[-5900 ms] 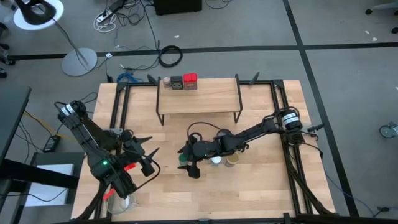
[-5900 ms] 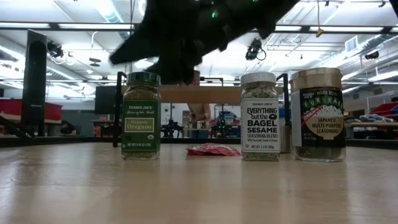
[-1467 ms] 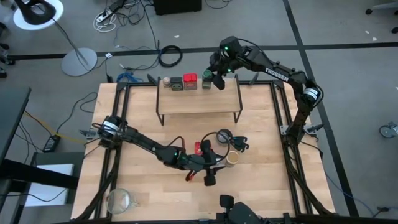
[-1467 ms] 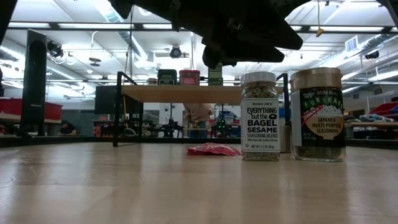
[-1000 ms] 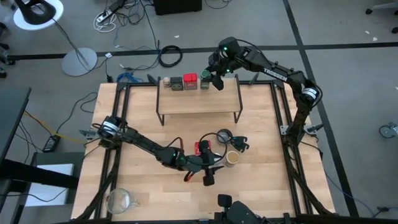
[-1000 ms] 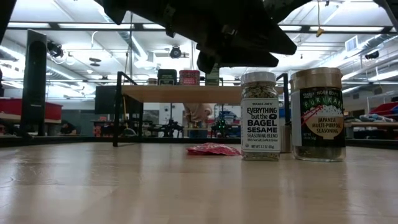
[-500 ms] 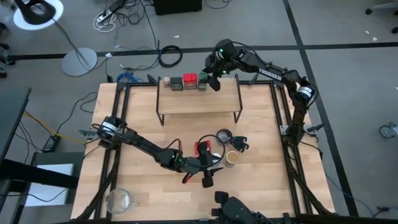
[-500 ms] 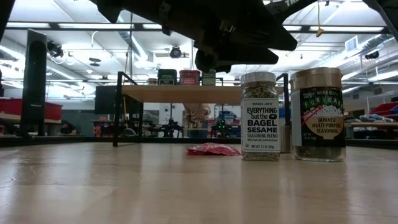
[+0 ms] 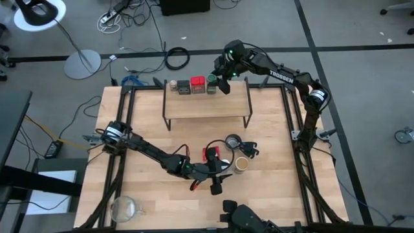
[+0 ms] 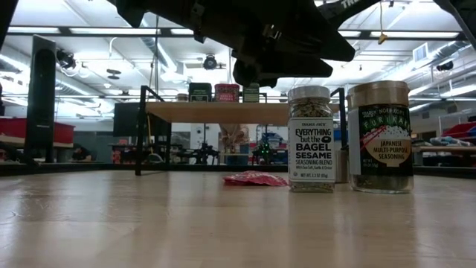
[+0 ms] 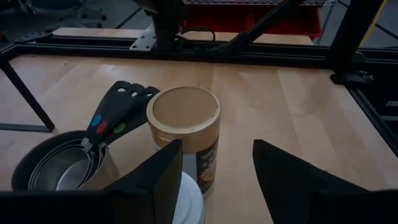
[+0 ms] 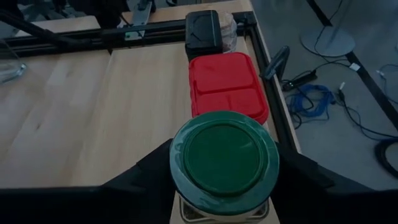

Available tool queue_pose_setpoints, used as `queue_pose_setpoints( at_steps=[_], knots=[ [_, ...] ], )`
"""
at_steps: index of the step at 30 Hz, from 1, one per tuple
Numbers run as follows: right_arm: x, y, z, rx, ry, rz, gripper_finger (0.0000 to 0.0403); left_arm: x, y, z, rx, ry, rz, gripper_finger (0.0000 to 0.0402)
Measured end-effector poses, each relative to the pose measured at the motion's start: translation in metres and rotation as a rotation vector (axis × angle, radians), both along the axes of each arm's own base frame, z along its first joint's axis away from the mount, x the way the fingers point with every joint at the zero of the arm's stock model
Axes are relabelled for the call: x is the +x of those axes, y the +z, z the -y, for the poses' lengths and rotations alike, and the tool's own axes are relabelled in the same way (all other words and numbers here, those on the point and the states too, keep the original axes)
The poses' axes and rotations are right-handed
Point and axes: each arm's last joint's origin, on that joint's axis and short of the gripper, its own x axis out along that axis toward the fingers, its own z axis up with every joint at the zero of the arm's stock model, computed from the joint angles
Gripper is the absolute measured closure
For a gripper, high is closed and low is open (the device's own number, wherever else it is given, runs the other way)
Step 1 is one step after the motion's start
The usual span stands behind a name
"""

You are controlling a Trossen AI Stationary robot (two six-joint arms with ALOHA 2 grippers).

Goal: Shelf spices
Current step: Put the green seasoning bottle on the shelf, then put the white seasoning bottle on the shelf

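Observation:
On the shelf (image 9: 207, 103) a dark square tin (image 9: 184, 86) and a red tin (image 9: 197, 84) stand side by side. My right gripper (image 9: 217, 83) is shut on the green jar (image 9: 211, 85) just right of the red tin (image 12: 229, 84). In the low view the green jar (image 10: 251, 93) has its base at plank level. My left gripper (image 9: 218, 173) hovers open above the white-capped jar (image 10: 310, 138); its white cap (image 11: 188, 200) shows between the fingers. The tan-lidded jar (image 11: 183, 121) stands on the table just beyond. My right gripper pinches the green jar just under its green lid (image 12: 224, 160), one finger (image 12: 152, 174) on each side of the jar. The fingers come from above, slanting in from the shelf's right end. The jar is upright; whether its base rests on the plank, I cannot tell.
A small pale-lidded jar (image 9: 173, 84) stands at the shelf's left end. Nested metal measuring cups with black handles (image 11: 68, 168) sit beside the tan-lidded jar (image 9: 240, 165). A flat red packet (image 9: 208, 154) lies near them. The shelf's near half shows bare plank (image 12: 93, 106).
My right gripper has carried the green jar from the table up to the shelf, beside the red tin. My left gripper has moved across and down to hover open above the white-capped jar.

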Motion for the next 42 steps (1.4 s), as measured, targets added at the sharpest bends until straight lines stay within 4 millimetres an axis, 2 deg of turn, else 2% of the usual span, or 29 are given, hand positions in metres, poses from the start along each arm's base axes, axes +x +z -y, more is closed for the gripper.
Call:
queue_pose_setpoints(
  at_steps=[5, 8, 13, 18, 23, 28, 35, 42],
  knots=[
    [0.004, -0.006, -0.004, 0.023, 0.011, -0.023, 0.0099, 0.000, 0.000, 0.000, -0.002, 0.001, -0.001, 0.0202],
    [0.006, -0.004, -0.007, 0.006, 0.009, -0.018, 0.0063, 0.000, 0.000, 0.000, -0.002, 0.001, -0.001, 0.0202],
    [0.008, -0.001, -0.008, -0.015, 0.001, -0.012, 0.0064, 0.000, 0.000, 0.000, -0.003, 0.001, -0.001, 0.0202],
    [0.008, 0.013, -0.007, -0.045, -0.014, 0.009, 0.0079, 0.000, 0.000, 0.000, -0.008, 0.003, -0.001, 0.0202],
    [0.002, 0.044, -0.011, -0.084, -0.023, 0.047, 0.0082, 0.000, -0.001, 0.000, -0.022, 0.009, -0.011, 0.0202],
    [-0.018, 0.090, -0.026, -0.158, -0.046, 0.111, 0.0080, -0.002, -0.006, -0.001, -0.021, 0.019, -0.063, 0.0202],
    [-0.067, 0.154, -0.065, -0.247, -0.054, 0.232, 0.0080, -0.003, -0.006, -0.002, 0.007, 0.034, -0.071, 0.0199],
    [-0.112, 0.190, -0.114, -0.298, -0.041, 0.291, 0.0083, -0.001, -0.002, -0.001, 0.024, 0.024, -0.031, 0.0176]
  ],
)
